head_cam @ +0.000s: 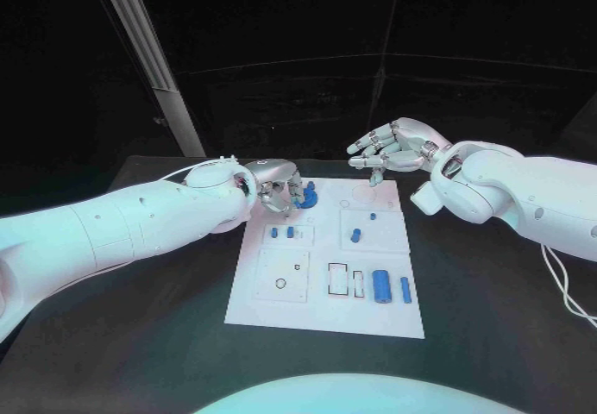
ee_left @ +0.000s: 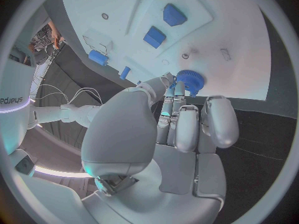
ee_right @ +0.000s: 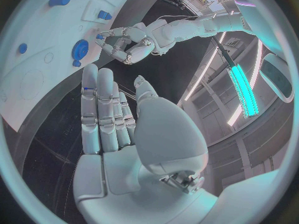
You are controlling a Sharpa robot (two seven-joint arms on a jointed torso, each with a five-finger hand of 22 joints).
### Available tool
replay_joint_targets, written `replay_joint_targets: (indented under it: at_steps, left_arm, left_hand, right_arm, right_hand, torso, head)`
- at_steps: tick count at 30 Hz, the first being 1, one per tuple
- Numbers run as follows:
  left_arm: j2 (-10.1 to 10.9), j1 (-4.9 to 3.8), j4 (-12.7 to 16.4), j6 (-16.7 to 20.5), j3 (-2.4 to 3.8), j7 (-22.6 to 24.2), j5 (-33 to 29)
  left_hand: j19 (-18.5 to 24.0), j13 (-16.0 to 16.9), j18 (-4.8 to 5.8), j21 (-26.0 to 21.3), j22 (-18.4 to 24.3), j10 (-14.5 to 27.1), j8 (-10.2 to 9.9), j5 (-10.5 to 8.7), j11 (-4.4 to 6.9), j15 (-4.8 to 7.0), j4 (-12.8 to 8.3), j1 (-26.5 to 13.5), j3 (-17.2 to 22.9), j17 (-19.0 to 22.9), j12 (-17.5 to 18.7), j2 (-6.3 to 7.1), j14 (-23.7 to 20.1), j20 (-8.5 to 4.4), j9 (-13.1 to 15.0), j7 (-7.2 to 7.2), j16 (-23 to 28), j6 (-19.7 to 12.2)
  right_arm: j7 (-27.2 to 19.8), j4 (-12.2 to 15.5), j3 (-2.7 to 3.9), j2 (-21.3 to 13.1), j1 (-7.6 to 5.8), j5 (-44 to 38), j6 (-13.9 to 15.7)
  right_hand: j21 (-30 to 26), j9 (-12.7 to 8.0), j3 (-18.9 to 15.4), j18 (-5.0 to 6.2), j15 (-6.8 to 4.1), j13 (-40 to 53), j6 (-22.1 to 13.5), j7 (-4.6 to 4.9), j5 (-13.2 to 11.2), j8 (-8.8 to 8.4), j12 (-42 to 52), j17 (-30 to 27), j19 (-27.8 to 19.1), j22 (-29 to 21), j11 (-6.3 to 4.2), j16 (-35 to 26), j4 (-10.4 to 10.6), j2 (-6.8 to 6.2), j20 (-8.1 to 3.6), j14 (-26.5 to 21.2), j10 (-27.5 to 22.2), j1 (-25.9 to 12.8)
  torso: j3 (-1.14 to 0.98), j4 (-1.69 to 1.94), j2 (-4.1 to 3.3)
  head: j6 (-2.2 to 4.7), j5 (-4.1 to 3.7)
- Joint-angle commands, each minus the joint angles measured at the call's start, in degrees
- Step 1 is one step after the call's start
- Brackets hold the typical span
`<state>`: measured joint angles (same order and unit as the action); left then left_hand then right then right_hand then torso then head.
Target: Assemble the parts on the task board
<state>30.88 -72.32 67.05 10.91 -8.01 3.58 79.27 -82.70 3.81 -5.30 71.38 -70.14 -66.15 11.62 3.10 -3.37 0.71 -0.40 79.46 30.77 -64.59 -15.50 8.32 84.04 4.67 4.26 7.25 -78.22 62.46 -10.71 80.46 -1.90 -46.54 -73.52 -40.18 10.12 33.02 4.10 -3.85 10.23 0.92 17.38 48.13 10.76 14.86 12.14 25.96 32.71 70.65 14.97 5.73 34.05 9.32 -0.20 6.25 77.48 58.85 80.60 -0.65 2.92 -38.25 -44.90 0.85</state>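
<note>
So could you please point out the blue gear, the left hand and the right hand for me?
Blue gear (ee_left: 189, 79), left wrist view, on its toothed face.
Left hand (head_cam: 276, 188), head view, middle of the hand, at the gear.
Right hand (head_cam: 396, 145), head view, on its knuckles.

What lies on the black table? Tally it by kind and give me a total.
White flat task board: 1
Blue toothed wheel: 1
Long blue cylinders: 2
Small blue pieces: 5
Total: 9
</note>
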Motion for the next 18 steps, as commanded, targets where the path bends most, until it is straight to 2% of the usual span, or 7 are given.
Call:
replay_joint_targets:
  at_steps: [1,18]
  left_arm:
    - [0.4,-0.16,0.1,-2.4,0.1,0.2,-1.1]
    - [1.2,-0.16,-0.9,-7.3,0.06,-1.3,-1.2]
  left_hand:
    - [-0.4,0.1,0.53,0.2,0.0,-0.4,-0.4,0.1,-0.1,0.54,-0.1,-0.8,0.3,0.2,0.5,0.19,1.4,-0.1,0.0,0.01,-0.2,0.3]
    - [-0.4,0.1,0.54,0.2,0.0,-0.6,-0.6,0.08,-0.1,0.53,-0.1,-1.1,0.2,0.4,0.9,0.34,1.4,-0.1,0.0,0.0,-0.2,0.4]
  right_arm:
    - [-0.4,0.1,0.03,0.0,-0.1,0.0,-0.2]
    - [-0.4,0.1,0.03,0.0,-0.1,0.0,-0.2]
  right_hand:
    - [-0.2,0.0,0.1,0.22,-0.02,-0.1,-0.5,-0.1,0.3,0.38,0.2,0.0,0.0,-0.1,0.12,0.4,-0.3,0.33,0.28,-0.4,-0.3,0.0]
    - [-0.2,0.0,0.1,0.22,-0.02,-0.1,-0.5,-0.1,0.3,0.38,0.2,0.0,0.0,-0.1,0.12,0.4,-0.3,0.33,0.28,-0.4,-0.3,0.0]
  torso:
    - [-0.01,-0.1,-0.03]
    - [0.0,-0.2,-0.12]
  head:
    - [-0.01,0.26]
    - [-0.14,0.53]
